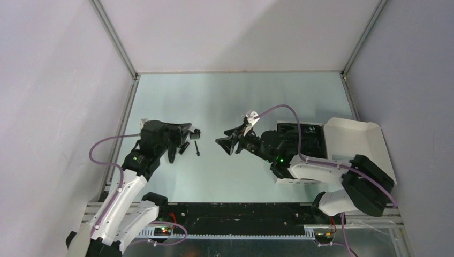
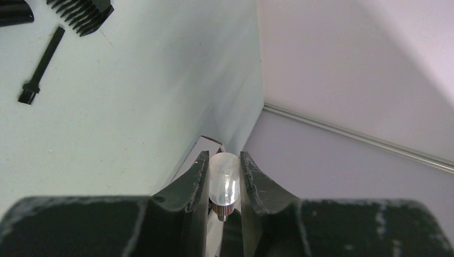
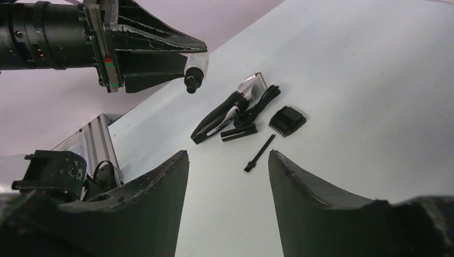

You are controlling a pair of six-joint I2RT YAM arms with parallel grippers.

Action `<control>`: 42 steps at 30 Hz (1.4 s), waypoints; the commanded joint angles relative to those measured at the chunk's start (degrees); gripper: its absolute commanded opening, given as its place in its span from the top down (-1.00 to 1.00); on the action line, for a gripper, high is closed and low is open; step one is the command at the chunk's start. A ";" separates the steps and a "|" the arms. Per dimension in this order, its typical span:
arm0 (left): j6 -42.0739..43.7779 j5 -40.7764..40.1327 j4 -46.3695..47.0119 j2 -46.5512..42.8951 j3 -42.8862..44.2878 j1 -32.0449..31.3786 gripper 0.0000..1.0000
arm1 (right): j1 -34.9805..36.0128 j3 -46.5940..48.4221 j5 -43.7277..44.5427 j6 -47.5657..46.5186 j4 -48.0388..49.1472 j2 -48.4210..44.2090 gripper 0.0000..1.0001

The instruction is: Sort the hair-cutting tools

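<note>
On the left half of the table (image 1: 241, 96), loose kit is lying in one cluster:

- Clipper (image 3: 225, 116): lying flat, silvery tip at the far end.
- Cord (image 3: 260, 100): bunching up just beside that tip.
- Comb (image 3: 287, 119): sitting near the cord, teeth showing.
- Short black bar (image 3: 238, 132): lying just beside the clipper body.
- Brush (image 3: 259, 153): lying alone on the side facing the right arm.
- Left gripper (image 2: 225, 156): hanging off the table beside the cluster, jaws clamping a small clear bottle (image 2: 224, 182) with a ribbed dark cap.
- Right gripper (image 3: 227, 152): hovering over mid-table and facing the cluster, fingers (image 3: 160, 182) standing wide apart with nothing between them.
- Box (image 1: 300, 134): sitting at the right with its lid (image 1: 353, 140) thrown open. The right arm is partly hiding the insert, so what is filling the slots cannot be told.

Step in hand, as judged: the bottle is travelling as the piece being sorted, while everything else is waiting on the table.

Next move, as judged: the bottle is rounded and likely to roll. It is calling for a steady mid-air handover to the right gripper before the left jaws part. The free right gripper is looking best placed to take the bottle, while the brush is asking for a narrow pinch close to the surface.
</note>
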 commanded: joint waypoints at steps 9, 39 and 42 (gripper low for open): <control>-5.84 2.00 2.96 0.50 0.50 -1.39 1.00 | 3.34 10.42 0.59 -2.80 14.76 11.84 -0.08; -7.61 4.13 5.62 1.05 -0.77 -2.96 1.00 | 4.70 14.37 2.91 -2.98 16.23 17.61 0.23; -7.61 4.46 5.88 1.09 -1.04 -2.98 1.00 | 4.72 14.38 3.13 -3.15 16.20 17.50 0.28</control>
